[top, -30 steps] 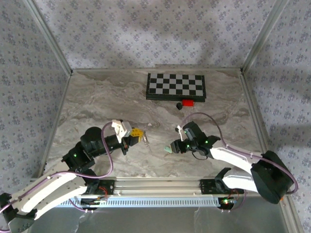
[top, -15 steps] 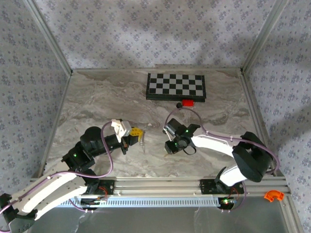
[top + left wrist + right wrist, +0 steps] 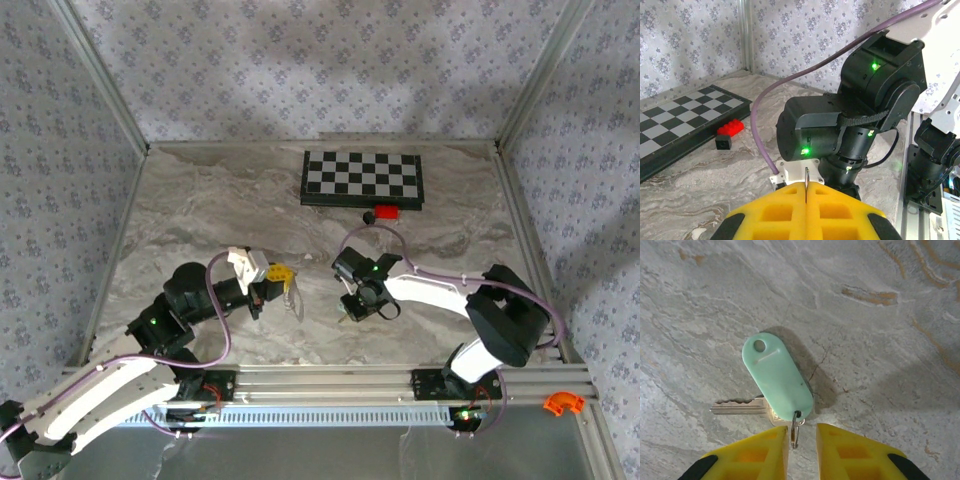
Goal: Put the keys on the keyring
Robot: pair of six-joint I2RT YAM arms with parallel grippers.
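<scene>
**Your right gripper (image 3: pixel 802 432) is closing in on the key (image 3: pixel 777 375)**

You are lowering it toward the table, so threading is still to come. Its fingers are sitting a little apart around the key's small ring (image 3: pixel 795 429); I cannot tell if they are gripping. Your left fingers are pinching shut on the keyring (image 3: pixel 294 297). No writing is showing anywhere.

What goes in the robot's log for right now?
left gripper: shut on keyring | right gripper: open at key | threading: not yet done

— Room to get through anywhere?
— Left side of the surface (image 3: pixel 190 215) lies bare. Far back sit the checkerboard (image 3: pixel 362 178), red block (image 3: pixel 388 212) and black block (image 3: pixel 368 216). The right arm (image 3: pixel 850 130) stands just before the left end effector (image 3: pixel 806 192).
</scene>
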